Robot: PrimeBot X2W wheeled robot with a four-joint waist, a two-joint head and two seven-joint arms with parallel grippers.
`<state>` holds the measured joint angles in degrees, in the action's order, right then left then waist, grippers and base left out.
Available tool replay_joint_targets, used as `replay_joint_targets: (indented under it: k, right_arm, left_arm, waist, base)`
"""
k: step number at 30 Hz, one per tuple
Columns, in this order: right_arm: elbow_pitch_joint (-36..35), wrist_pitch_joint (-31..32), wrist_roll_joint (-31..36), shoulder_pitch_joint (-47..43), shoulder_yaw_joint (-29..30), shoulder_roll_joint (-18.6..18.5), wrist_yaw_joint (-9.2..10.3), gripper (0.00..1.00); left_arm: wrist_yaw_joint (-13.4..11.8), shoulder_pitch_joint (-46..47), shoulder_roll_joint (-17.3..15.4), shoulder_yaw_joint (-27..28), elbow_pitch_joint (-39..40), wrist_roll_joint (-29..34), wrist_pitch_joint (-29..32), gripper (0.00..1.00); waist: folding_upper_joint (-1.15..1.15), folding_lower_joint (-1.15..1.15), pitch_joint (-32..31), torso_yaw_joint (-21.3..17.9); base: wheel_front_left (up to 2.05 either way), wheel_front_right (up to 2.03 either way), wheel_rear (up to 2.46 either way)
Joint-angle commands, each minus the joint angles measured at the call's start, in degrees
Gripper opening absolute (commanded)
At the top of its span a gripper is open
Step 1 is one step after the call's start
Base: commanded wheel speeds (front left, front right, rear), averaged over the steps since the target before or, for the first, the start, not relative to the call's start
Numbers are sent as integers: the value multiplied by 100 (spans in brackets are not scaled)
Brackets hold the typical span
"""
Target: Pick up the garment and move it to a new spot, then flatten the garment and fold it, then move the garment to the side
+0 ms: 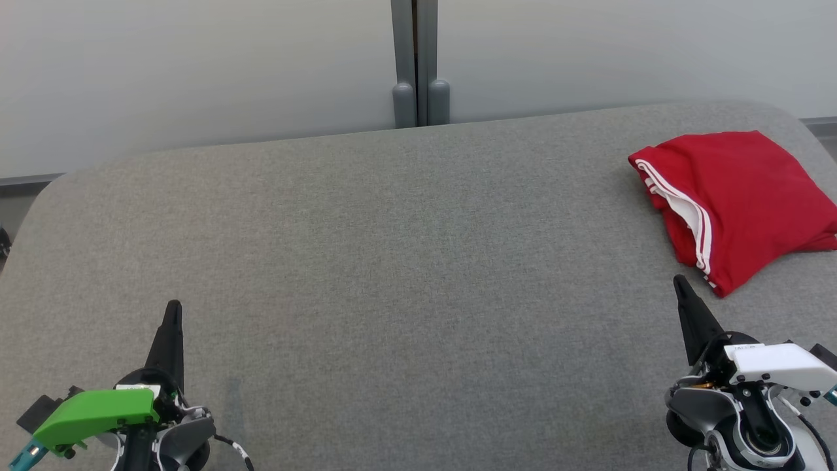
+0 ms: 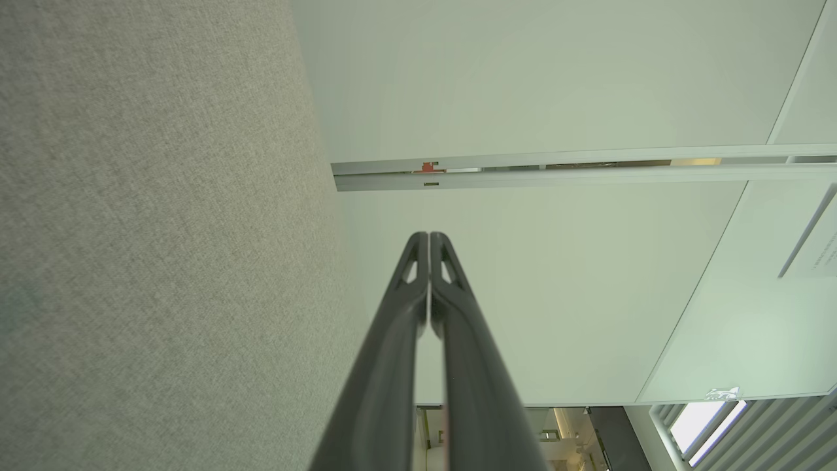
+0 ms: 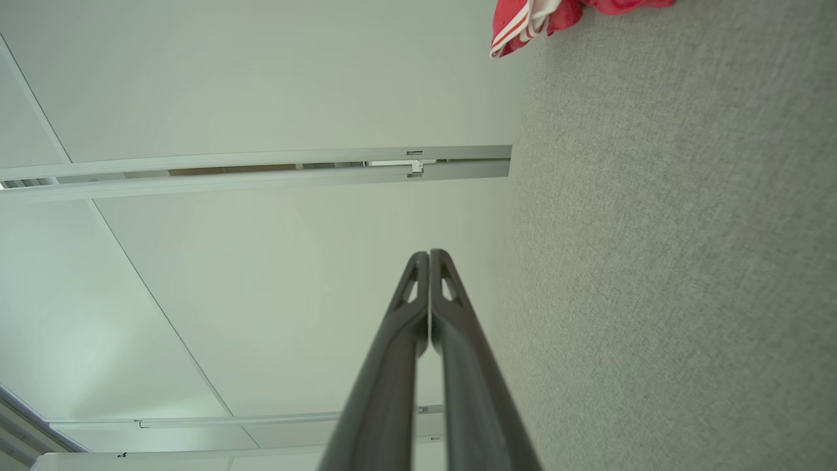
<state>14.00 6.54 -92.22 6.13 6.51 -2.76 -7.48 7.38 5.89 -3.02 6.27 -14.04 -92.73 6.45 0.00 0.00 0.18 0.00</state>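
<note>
Head view first: the red garment (image 1: 739,196), white-striped, lies in a compact folded bundle at the far right of the grey padded table (image 1: 392,248). The left gripper (image 1: 173,307) sits well apart from it and the right gripper (image 1: 680,281) is near, not touching. Over to the left wrist view: the left gripper (image 2: 429,235) is clenched tight, holding nothing. Right wrist view: the right gripper (image 3: 429,254) is clenched too, also holding nothing, with the garment's striped edge ahead. The folding and the move aside look done, so little seems left.
</note>
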Motion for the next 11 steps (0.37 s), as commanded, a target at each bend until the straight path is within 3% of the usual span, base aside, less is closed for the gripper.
replay_joint_targets:
  k: [1, 11]
  right_arm:
    - [9, 18, -38, 30, 6, -22, -2, 0]
    - [9, 18, -38, 30, 6, -22, -2, 0]
  left_arm:
    - [22, 75, -7, 24, -8, 33, 5, 0]
    - [22, 76, -4, 25, -8, 36, 10, 0]
  waist:
    - [0, 0, 0, 0]
    - [0, 0, 0, 0]
  base:
    - [0, 0, 0]
    - [0, 0, 0]
